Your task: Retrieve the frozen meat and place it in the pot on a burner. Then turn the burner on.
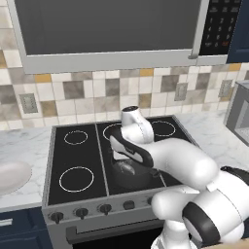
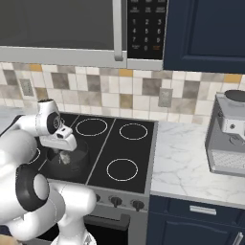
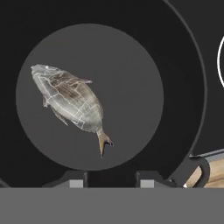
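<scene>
1. Placing step judged as good as done: frozen meat (image 3: 72,101) lying flat on the floor of the pot (image 3: 175,87), off-centre toward one side, tail pointing at the finger tips; nothing gripping it.
2. Pot standing on the stove (image 1: 78,160), over the front burner nearest the arm; in the right base view, a pale glimpse of the fish (image 2: 64,157) inside the dark pot wall (image 2: 79,165).
3. Pincer (image 3: 109,178) poised directly above the pot, looking straight down; tips parted a modest way, bare pot floor showing between them; holding nothing, touching nothing visible.
4. Remaining, by judgement: switching the burner on; knobs (image 1: 80,212) lined along the stove's front edge, below the cooktop.
5. Next move calls for lifting clear of the pot rim without clipping a handle, swinging down to the front panel, picking the knob that matches this burner; which knob that is, cannot be told from here.
6. Risk: turning the wrong knob and heating an empty ring (image 1: 76,179).
</scene>
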